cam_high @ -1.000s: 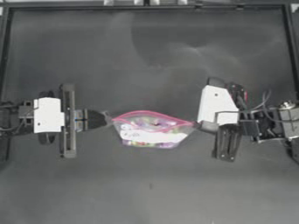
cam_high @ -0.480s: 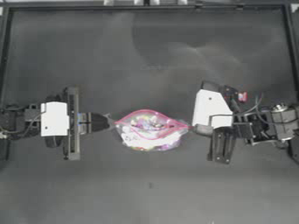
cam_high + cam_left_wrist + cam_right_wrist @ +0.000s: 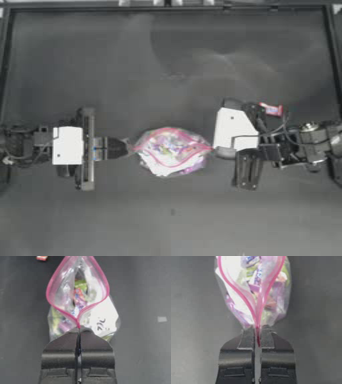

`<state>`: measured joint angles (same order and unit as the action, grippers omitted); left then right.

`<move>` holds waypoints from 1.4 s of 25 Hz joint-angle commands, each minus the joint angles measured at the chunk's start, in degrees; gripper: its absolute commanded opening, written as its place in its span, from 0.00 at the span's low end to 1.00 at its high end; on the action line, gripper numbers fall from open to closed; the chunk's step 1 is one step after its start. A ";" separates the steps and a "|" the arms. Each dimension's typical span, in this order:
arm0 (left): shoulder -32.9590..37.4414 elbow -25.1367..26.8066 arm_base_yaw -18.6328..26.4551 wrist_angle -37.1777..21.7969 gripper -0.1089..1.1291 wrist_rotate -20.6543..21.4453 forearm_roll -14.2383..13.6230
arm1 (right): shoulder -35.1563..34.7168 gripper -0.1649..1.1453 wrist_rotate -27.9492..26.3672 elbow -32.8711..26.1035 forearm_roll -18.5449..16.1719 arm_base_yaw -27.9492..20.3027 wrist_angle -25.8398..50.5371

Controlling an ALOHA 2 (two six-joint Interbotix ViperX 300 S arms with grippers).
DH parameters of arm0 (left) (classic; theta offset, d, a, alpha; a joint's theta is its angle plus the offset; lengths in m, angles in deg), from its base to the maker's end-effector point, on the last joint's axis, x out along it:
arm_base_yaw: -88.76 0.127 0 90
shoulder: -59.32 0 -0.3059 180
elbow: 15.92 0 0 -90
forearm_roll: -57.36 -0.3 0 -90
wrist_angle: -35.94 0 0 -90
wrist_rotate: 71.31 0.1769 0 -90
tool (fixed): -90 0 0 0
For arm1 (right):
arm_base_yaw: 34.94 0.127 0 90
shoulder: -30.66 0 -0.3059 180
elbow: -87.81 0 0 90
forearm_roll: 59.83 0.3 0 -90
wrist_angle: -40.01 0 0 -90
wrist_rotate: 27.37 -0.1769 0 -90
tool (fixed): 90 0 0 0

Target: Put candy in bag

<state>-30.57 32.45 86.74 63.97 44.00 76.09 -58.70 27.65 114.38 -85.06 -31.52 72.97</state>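
My left gripper [image 3: 79,331] has its jaws pressed together on one end of the pink closure strip of the clear, crinkly plastic zip bag [image 3: 170,152], which sits at the middle of the dark desk [image 3: 167,60] between my two arms. My right gripper [image 3: 258,333] is clamped on the opposite end of that same strip, so I hold the pouch from both sides, each gripper touching the mouth's corner. Between the two pinched ends the pink strip bows apart into an oval opening, seen from above and in both wrist views, and multicoloured wrapped sweets [image 3: 78,298] show inside the pouch, pink, green and purple among them. A white label with dark handwriting [image 3: 102,323] lies on the bag's side facing up in the left wrist view. The small rectangular red-orange wrapped candy [image 3: 270,109] lies on the desk outside the bag, beside my right arm, on the far side of the right gripper and well apart from the left one; in the left wrist view it appears beyond the bag's mouth [image 3: 41,258]. Neither gripper touches the candy.
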 commanded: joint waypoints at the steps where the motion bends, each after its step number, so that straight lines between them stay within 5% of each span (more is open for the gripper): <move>1: -1.32 -1.14 -0.70 2.46 0.19 -0.18 0.00 | 0.18 0.21 -0.26 -0.70 -0.26 -0.09 -1.14; 35: -12.83 -5.36 -0.09 5.10 0.19 0.09 0.18 | -6.24 0.21 -2.11 1.67 -0.62 -3.34 -9.67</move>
<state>-44.10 28.05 86.30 68.72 44.00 76.17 -65.99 25.63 116.66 -85.41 -34.77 63.56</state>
